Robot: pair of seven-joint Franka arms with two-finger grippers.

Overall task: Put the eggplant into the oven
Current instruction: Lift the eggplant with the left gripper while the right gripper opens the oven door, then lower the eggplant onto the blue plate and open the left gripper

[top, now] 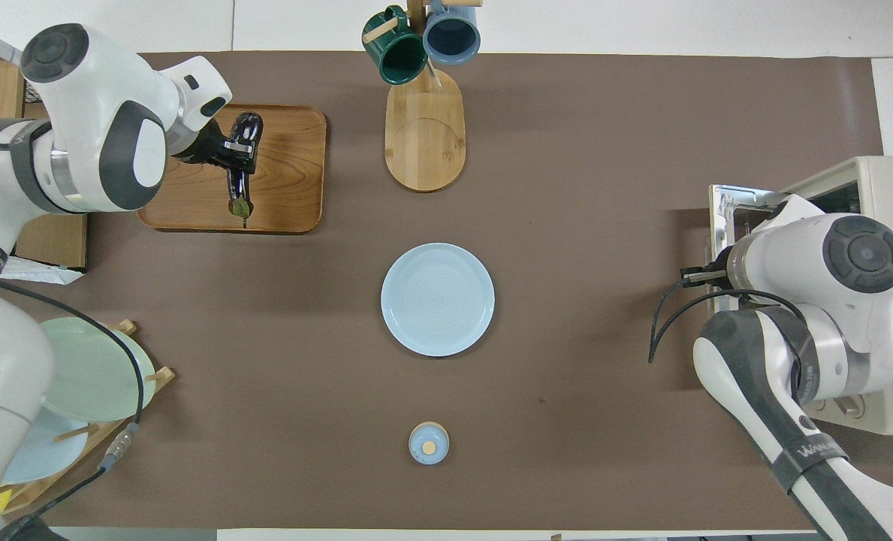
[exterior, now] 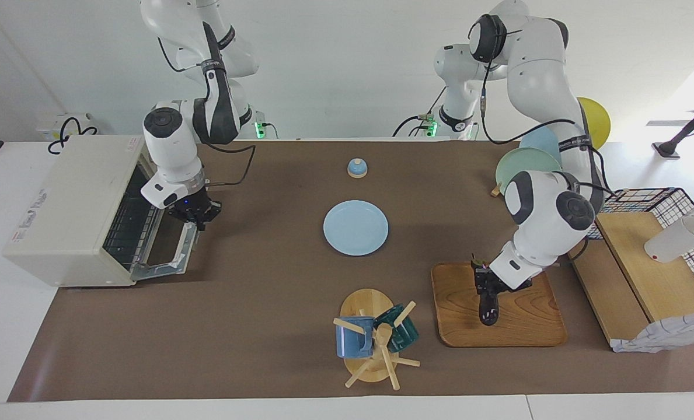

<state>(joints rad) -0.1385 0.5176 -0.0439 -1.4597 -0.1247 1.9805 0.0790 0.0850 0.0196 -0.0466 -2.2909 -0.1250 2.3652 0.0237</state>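
The oven (exterior: 69,213) stands at the right arm's end of the bench, its door (exterior: 168,256) partly open above the brown mat. The right gripper (exterior: 195,217) sits at the door's handle edge; whether it is clenched cannot be told. At the left arm's end lies the wooden tray (exterior: 498,318). Over it the left gripper (exterior: 487,284) is clamped on the eggplant (exterior: 488,308), which hangs tilted.
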